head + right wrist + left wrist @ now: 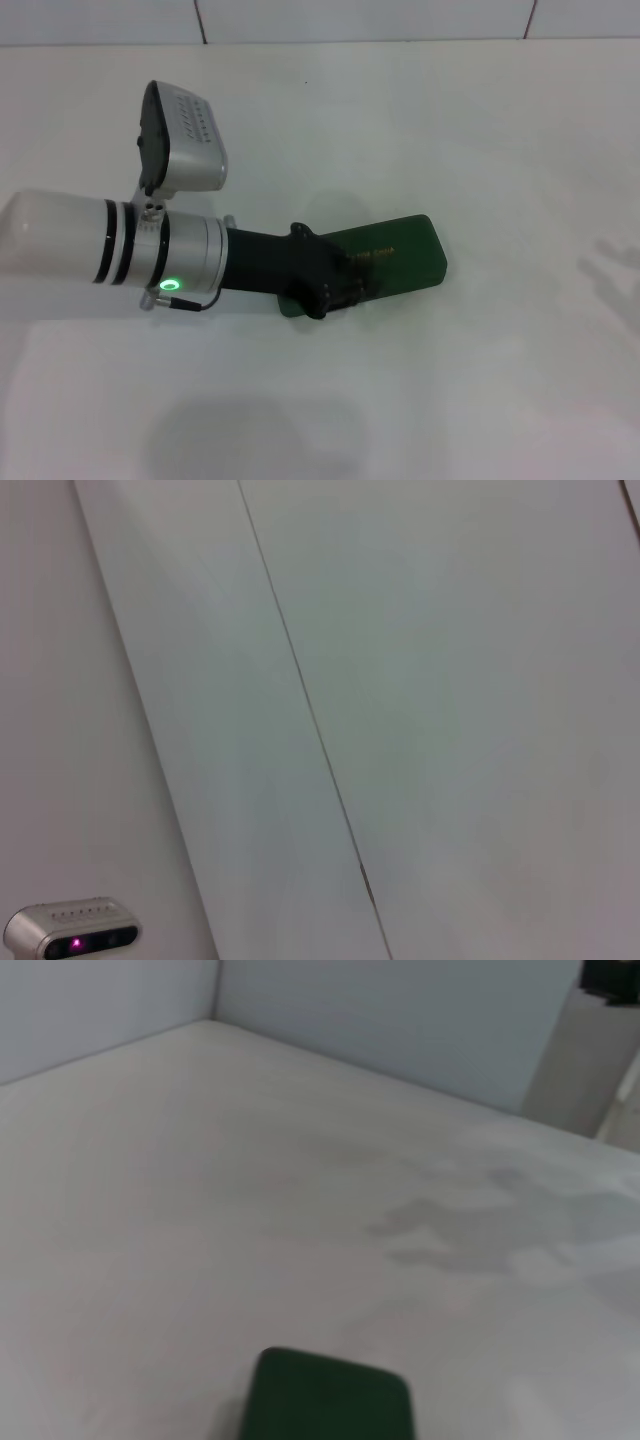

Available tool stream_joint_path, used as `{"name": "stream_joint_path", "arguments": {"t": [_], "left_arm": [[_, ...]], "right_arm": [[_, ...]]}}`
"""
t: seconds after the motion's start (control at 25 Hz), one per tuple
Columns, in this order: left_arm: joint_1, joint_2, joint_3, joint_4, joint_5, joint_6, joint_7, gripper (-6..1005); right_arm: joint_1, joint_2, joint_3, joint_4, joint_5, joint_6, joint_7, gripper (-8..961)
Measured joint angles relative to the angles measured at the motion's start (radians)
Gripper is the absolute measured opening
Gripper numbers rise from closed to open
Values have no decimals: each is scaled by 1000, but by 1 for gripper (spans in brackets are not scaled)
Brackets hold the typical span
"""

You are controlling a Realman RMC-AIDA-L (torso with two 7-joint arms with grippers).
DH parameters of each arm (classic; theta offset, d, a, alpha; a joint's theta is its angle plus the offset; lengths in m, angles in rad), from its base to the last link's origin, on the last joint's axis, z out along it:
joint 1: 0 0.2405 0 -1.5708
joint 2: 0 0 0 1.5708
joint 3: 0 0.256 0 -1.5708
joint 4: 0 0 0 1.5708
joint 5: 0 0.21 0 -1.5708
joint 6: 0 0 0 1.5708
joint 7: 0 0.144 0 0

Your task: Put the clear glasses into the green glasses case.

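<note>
The green glasses case (400, 258) lies flat on the white table, lid down, with gold lettering on top. Its far end also shows in the left wrist view, case (330, 1398). My left gripper (330, 287) is low over the case's left end, covering that end. To the right of the case, a faint grey shape on the table is a shadow; it appears as grey patches beyond the case in the left wrist view. My right gripper is out of view.
The white table (420, 400) stretches all round the case. A tiled wall (360, 20) runs along its far edge. The right wrist view shows only pale wall panels and a small grey camera unit (70, 933).
</note>
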Motion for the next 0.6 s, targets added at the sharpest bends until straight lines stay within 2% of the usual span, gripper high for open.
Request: {"name": "stream_joint_path", "arguments": {"t": [0.24, 0.4, 0.48, 0.6], "left_arm": [[45, 6, 30, 67, -97, 86, 7, 232], [98, 17, 20, 147, -173, 211, -9, 237], [122, 27, -5, 167, -213, 293, -7, 240], [155, 29, -67, 170, -249, 413, 42, 245]], "right_arm": [[1, 0, -1, 10, 0, 0, -8, 345], [1, -1, -10, 10, -12, -8, -21, 346], [5, -2, -14, 2, -48, -36, -50, 346], [21, 4, -23, 1, -91, -70, -84, 347]]}}
